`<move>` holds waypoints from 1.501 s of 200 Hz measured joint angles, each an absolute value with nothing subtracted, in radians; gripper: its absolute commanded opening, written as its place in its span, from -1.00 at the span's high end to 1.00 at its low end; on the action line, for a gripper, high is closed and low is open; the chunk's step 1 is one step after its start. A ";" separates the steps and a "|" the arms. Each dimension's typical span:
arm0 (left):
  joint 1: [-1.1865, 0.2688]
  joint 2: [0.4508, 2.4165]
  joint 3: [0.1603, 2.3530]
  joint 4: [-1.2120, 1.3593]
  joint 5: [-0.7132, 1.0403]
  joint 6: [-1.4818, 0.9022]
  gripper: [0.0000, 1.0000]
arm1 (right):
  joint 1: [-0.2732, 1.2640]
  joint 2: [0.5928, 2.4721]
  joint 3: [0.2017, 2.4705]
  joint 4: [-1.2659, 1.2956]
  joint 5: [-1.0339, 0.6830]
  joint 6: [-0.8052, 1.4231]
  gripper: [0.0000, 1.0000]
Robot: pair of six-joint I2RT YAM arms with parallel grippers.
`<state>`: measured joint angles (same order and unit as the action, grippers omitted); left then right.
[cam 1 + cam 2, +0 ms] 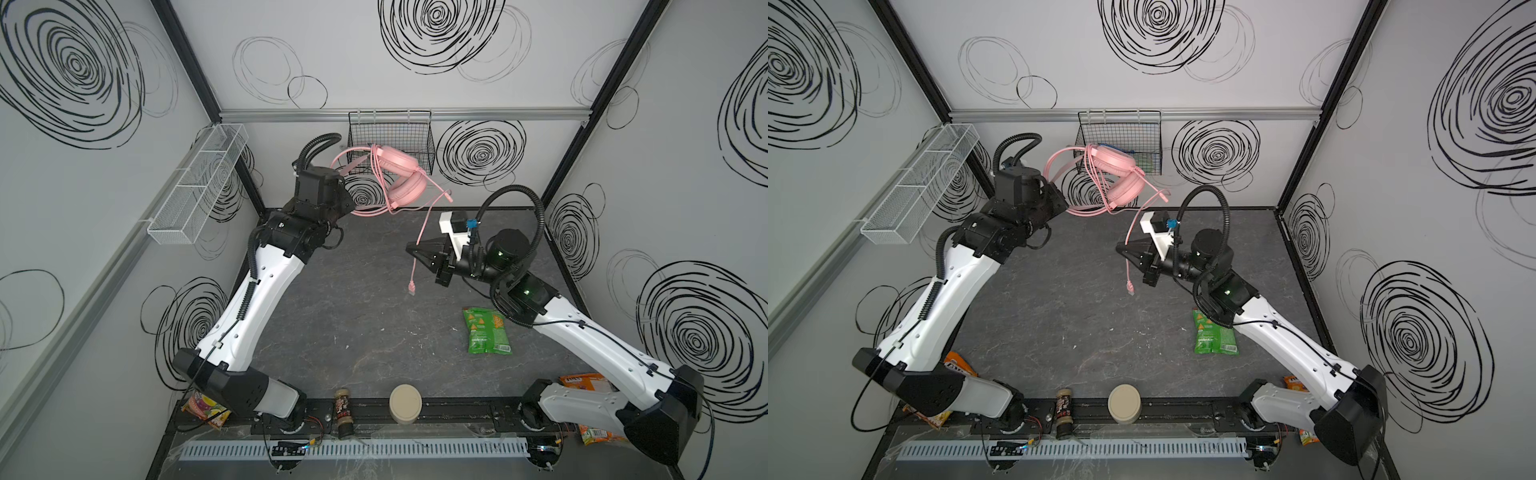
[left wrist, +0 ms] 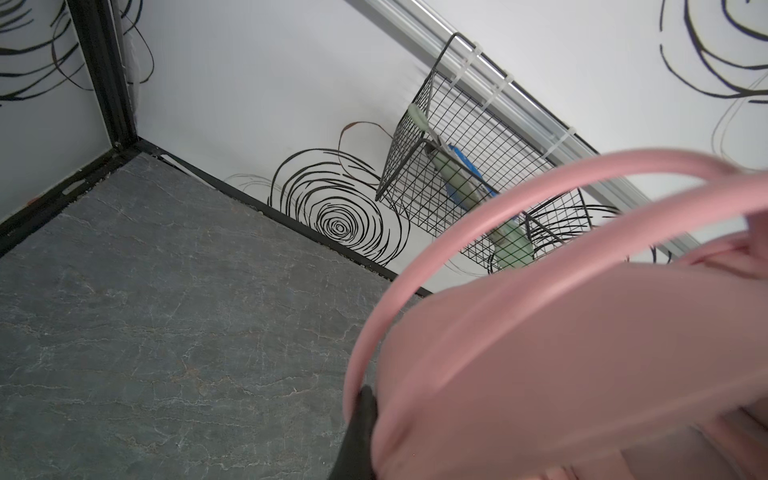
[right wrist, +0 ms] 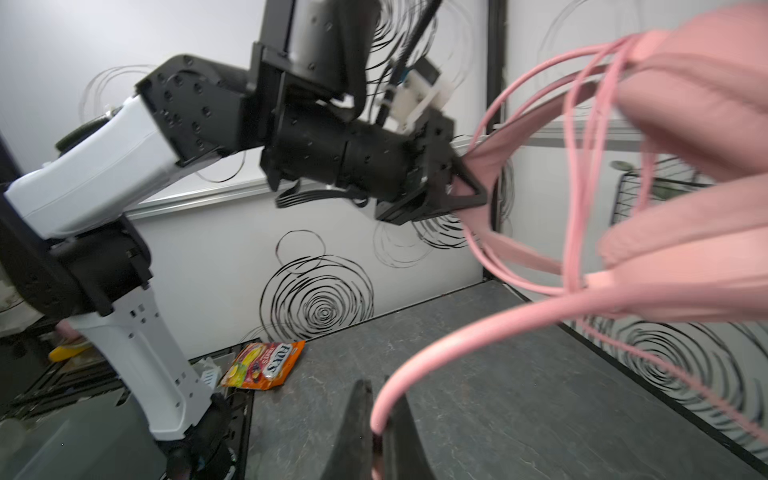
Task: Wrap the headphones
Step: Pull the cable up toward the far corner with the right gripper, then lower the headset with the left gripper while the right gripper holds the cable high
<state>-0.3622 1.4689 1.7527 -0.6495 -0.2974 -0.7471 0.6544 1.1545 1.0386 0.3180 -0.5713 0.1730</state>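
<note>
The pale pink headphones (image 1: 401, 164) (image 1: 1115, 162) hang in the air in front of the back wall, earcups stacked. My left gripper (image 1: 352, 208) (image 1: 1064, 206) is shut on the headband (image 2: 540, 332); only one black finger (image 2: 362, 415) shows beside the band. The thin pink cable (image 1: 426, 220) (image 3: 457, 332) runs in several loops over the earcups (image 3: 685, 104) and down to my right gripper (image 1: 411, 249) (image 1: 1121, 248) (image 3: 378, 401), which is shut on it. Below those fingers the plug end (image 1: 411, 286) (image 1: 1130, 286) dangles above the table. The small microphone (image 1: 446, 195) sticks out to the right.
A black wire basket (image 1: 390, 137) hangs on the back wall just behind the headphones. A white mesh basket (image 1: 199, 183) hangs on the left wall. A green snack bag (image 1: 486, 330) lies under the right arm. A beige round lid (image 1: 405, 403), a spice jar (image 1: 344, 413) and orange candy bags (image 1: 205, 409) (image 3: 266, 363) sit at the front edge.
</note>
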 measured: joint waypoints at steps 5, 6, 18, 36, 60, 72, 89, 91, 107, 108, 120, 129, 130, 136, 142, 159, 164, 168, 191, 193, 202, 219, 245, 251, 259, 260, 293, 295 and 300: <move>-0.354 1.467 1.745 -0.645 -0.286 -0.751 1.00 | 0.626 1.141 1.021 0.328 -0.572 0.192 1.00; -0.353 1.467 1.744 -0.645 -0.285 -0.752 1.00 | 0.622 1.139 1.019 0.329 -0.572 0.196 1.00; -0.329 1.464 1.731 -0.636 -0.257 -0.761 1.00 | 0.570 1.109 0.987 0.330 -0.572 0.226 1.00; -0.293 1.459 1.726 -0.621 -0.216 -0.772 1.00 | 0.536 1.063 0.951 0.326 -0.573 0.254 1.00; -0.253 1.447 1.726 -0.590 -0.165 -0.783 1.00 | 0.498 1.009 0.927 0.314 -0.571 0.274 1.00; -0.238 1.440 1.726 -0.565 -0.137 -0.786 1.00 | 0.472 0.996 0.916 0.314 -0.571 0.291 1.00; -0.223 1.433 1.726 -0.534 -0.094 -0.786 1.00 | 0.416 0.995 0.888 0.315 -0.566 0.324 1.00; -0.221 1.431 1.726 -0.530 -0.089 -0.786 1.00 | 0.412 0.997 0.886 0.314 -0.566 0.327 1.00; -0.209 1.424 1.726 -0.513 -0.052 -0.786 1.00 | 0.378 1.015 0.875 0.296 -0.547 0.347 1.00; -0.208 1.423 1.726 -0.512 -0.049 -0.786 1.00 | 0.377 1.016 0.875 0.296 -0.546 0.348 1.00; -0.198 1.416 1.724 -0.504 -0.024 -0.786 1.00 | 0.368 1.028 0.875 0.290 -0.535 0.358 1.00; -0.190 1.410 1.720 -0.496 -0.007 -0.786 1.00 | 0.362 1.034 0.877 0.284 -0.526 0.363 1.00; -0.189 1.409 1.720 -0.495 -0.004 -0.786 1.00 | 0.361 1.035 0.877 0.284 -0.525 0.363 1.00; -0.184 1.405 1.716 -0.490 0.005 -0.786 1.00 | 0.356 1.042 0.882 0.276 -0.515 0.366 1.00; -0.179 1.401 1.712 -0.483 0.016 -0.786 1.00 | 0.350 1.052 0.890 0.268 -0.509 0.368 1.00; -0.171 1.392 1.701 -0.449 0.057 -0.785 1.00 | 0.325 1.103 0.933 0.236 -0.484 0.374 1.00; -0.170 1.391 1.698 -0.438 0.072 -0.786 1.00 | 0.313 1.122 0.950 0.224 -0.478 0.374 1.00; -0.170 1.390 1.695 -0.430 0.088 -0.786 1.00 | 0.305 1.140 0.964 0.212 -0.471 0.374 1.00; -0.192 1.376 1.661 -0.385 0.150 -0.777 1.00 | 0.264 1.253 1.076 0.136 -0.440 0.369 1.00; -0.197 1.372 1.657 -0.384 0.156 -0.774 1.00 | 0.261 1.262 1.084 0.131 -0.438 0.369 1.00; -0.214 1.360 1.635 -0.383 0.171 -0.763 1.00 | 0.247 1.312 1.142 0.099 -0.432 0.365 1.00; -0.239 1.332 1.598 -0.401 0.198 -0.723 1.00 | 0.226 1.396 1.242 0.053 -0.423 0.358 1.00; -0.248 1.290 1.565 -0.447 0.208 -0.645 1.00 | 0.202 1.491 1.394 -0.023 -0.393 0.342 1.00; -0.248 1.277 1.553 -0.450 0.207 -0.632 1.00 | 0.197 1.505 1.427 -0.041 -0.385 0.338 1.00; -0.248 1.257 1.533 -0.450 0.205 -0.620 1.00 | 0.188 1.520 1.464 -0.054 -0.373 0.334 1.00; -0.248 1.255 1.531 -0.450 0.205 -0.619 1.00 | 0.187 1.521 1.467 -0.056 -0.371 0.334 1.00; -0.249 1.194 1.463 -0.452 0.208 -0.588 1.00 | 0.136 1.530 1.557 -0.101 -0.326 0.331 1.00; -0.249 1.192 1.460 -0.451 0.210 -0.586 1.00 | 0.133 1.530 1.560 -0.102 -0.324 0.331 1.00; -0.251 1.187 1.454 -0.450 0.216 -0.581 1.00 | 0.126 1.530 1.567 -0.104 -0.321 0.331 1.00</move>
<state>-0.2508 1.1873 1.4536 -0.4500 0.2161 -0.5812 0.1265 1.5299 1.5665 -0.1036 -0.3214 0.3309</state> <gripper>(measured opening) 0.084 0.065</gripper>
